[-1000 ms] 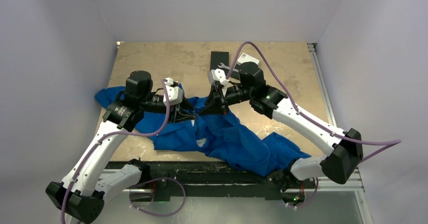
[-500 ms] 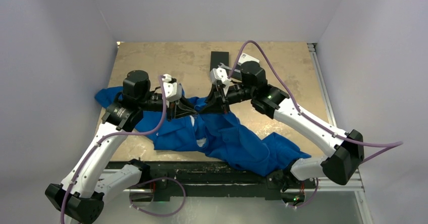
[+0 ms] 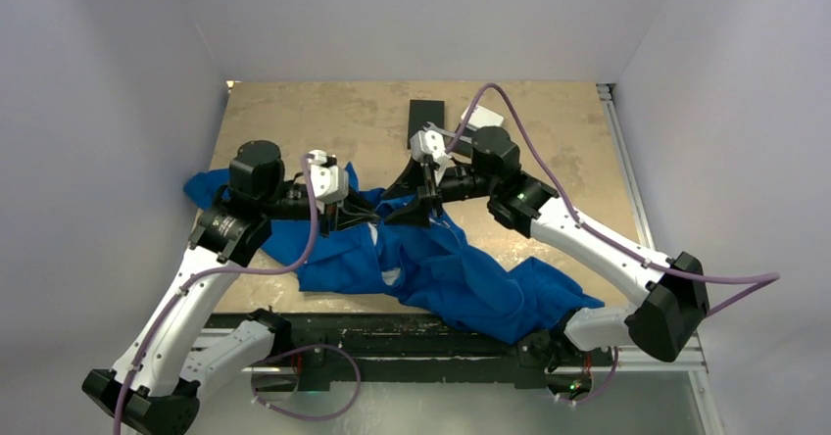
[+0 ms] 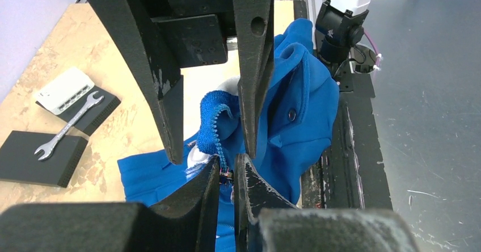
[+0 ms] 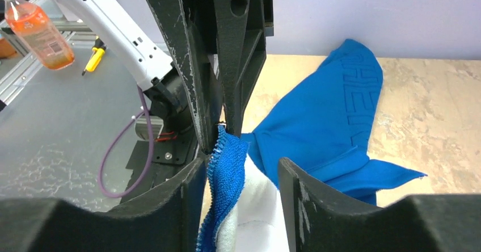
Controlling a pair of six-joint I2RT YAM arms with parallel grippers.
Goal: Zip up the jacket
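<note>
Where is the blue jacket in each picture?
Top external: the jacket sprawls over the near middle of the table.
Left wrist: the jacket fills the centre and runs to the bottom edge.
Right wrist: the jacket is at bottom centre and spreads to the right.
Shared landmark: the tan table, under it in every view.

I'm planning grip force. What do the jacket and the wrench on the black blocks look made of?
The jacket: soft knit or fleece-like blue fabric, matte, rumpling in folds, with fuzzy white lining. The wrench: likely bare metal, silvery with a dull sheen.
</note>
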